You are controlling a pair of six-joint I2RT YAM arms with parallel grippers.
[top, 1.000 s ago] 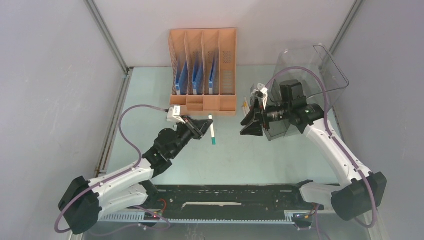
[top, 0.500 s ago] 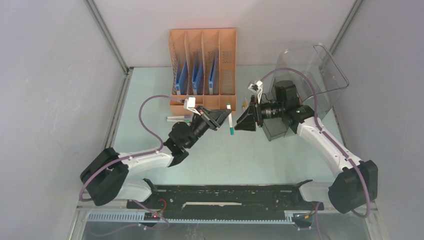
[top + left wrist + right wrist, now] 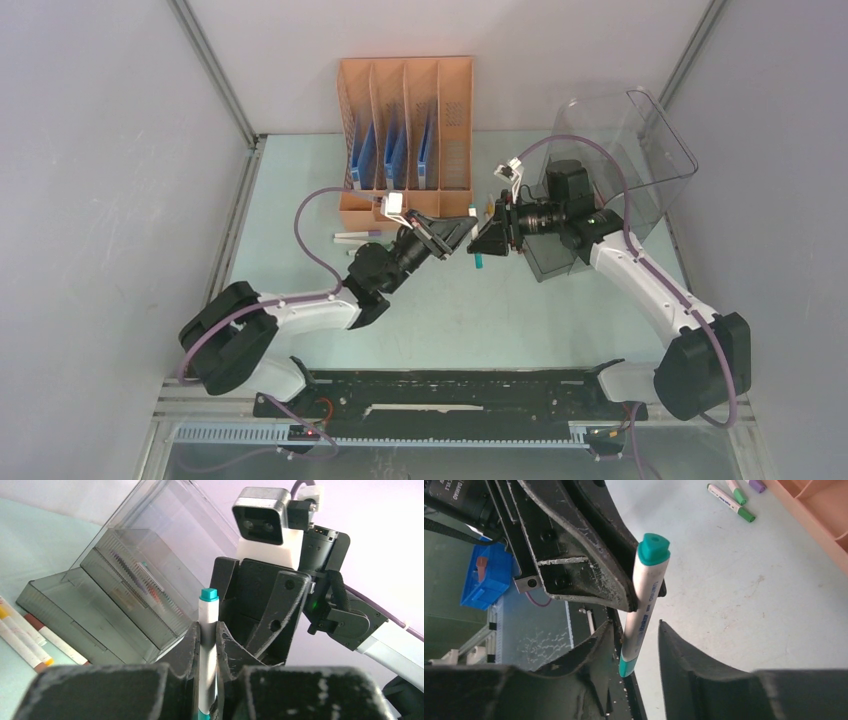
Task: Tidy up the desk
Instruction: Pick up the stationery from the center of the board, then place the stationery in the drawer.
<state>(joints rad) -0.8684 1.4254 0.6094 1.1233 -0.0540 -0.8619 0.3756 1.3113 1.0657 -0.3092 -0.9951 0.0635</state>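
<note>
Over the middle of the pale green desk (image 3: 300, 190), just in front of the orange file rack (image 3: 405, 130), the left gripper (image 3: 207, 630) pinches a teal-capped white marker (image 3: 646, 587) mid-barrel, its free lower end hanging between the right gripper's (image 3: 636, 637) spread jaws, which aren't clamping it yet.

Top cam looks down from behind over whole desk (image 3: 450, 310); wrist cams close-up, facing each other, share marker (image 3: 207, 617).

On the desk (image 3: 300, 190), a file rack (image 3: 405, 120) stands rearmost, a drawer bin (image 3: 640, 140) right of it, markers (image 3: 352, 237) before it.
</note>
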